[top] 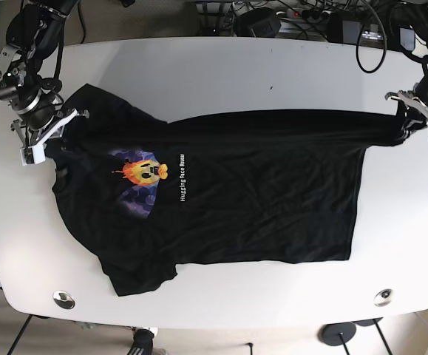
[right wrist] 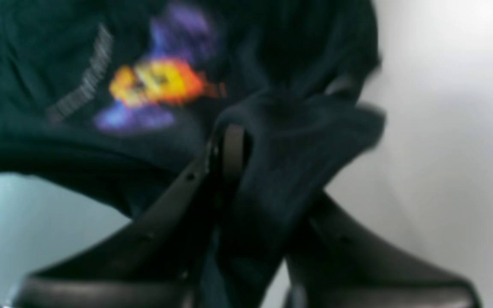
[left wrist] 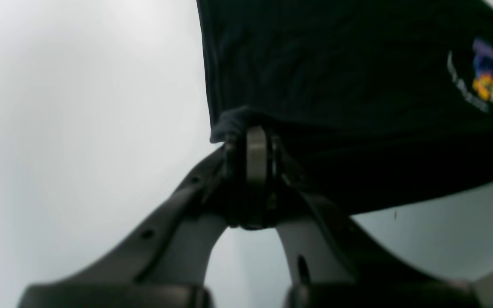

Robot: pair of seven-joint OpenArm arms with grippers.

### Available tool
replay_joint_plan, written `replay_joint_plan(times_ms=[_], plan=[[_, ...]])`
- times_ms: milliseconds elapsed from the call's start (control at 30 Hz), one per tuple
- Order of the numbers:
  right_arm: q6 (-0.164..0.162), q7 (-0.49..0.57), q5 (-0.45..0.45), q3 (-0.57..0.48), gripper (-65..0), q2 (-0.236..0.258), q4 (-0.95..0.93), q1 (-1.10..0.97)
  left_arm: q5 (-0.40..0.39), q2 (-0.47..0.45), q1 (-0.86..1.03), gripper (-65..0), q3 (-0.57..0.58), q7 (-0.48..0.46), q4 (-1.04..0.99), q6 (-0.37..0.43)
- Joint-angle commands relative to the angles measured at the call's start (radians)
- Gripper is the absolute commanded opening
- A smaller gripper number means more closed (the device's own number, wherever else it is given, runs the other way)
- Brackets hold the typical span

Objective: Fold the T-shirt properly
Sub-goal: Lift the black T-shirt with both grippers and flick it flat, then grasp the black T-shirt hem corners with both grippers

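A black T-shirt (top: 258,192) with an orange and purple print (top: 145,171) lies spread on the white table (top: 236,74), its upper edge pulled taut between the two arms. My left gripper (top: 404,132) is shut on the shirt's corner at the right; the left wrist view shows its fingertips (left wrist: 256,141) pinching bunched black cloth (left wrist: 336,64). My right gripper (top: 55,140) is shut on the shirt's shoulder area at the left; in the right wrist view the cloth (right wrist: 298,141) drapes over its fingers (right wrist: 231,145), with the print (right wrist: 156,83) close by.
Cables and black devices (top: 310,18) lie along the table's back edge. Two metal grommets (top: 63,299) (top: 383,297) sit near the front edge. A sleeve (top: 143,274) sticks out at the shirt's lower left.
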Motion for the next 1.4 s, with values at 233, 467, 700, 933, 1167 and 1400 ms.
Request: replay_joint_plan(times_ms=[233, 467, 700, 933, 1167, 1400], plan=[[0.002, 0.032, 0.067, 0.031, -62.3, 0.009, 0.017, -0.162, -0.006, 0.021, 0.139, -65.0, -0.071, -0.035, 0.017, 0.0], [0.002, 0.032, 0.07, 0.036, -60.4, -0.011, 0.015, -0.205, -0.006, 0.035, 0.177, -65.0, -0.073, -0.03, 0.017, 0.004], [0.0, 0.034, 0.07, 0.108, 0.0, -0.038, 0.021, -0.196, -0.007, 0.028, 0.171, -28.7, -0.073, 0.043, 0.023, 0.058], [-0.004, 0.032, 0.061, 0.142, 0.0, 0.006, 0.012, -0.067, -0.007, 0.025, 0.016, -28.6, -0.073, 0.043, 0.025, 0.056], [-0.001, 0.032, 0.004, 0.044, 0.0, 0.058, -0.187, 0.181, 0.056, 0.025, -0.199, -29.0, -0.013, 0.043, -0.007, 0.064], [0.003, 0.136, -0.174, -0.062, -1.0, 0.092, -0.631, 0.534, 0.226, 0.033, -0.362, -29.0, 0.091, 0.043, -0.053, 0.058]])
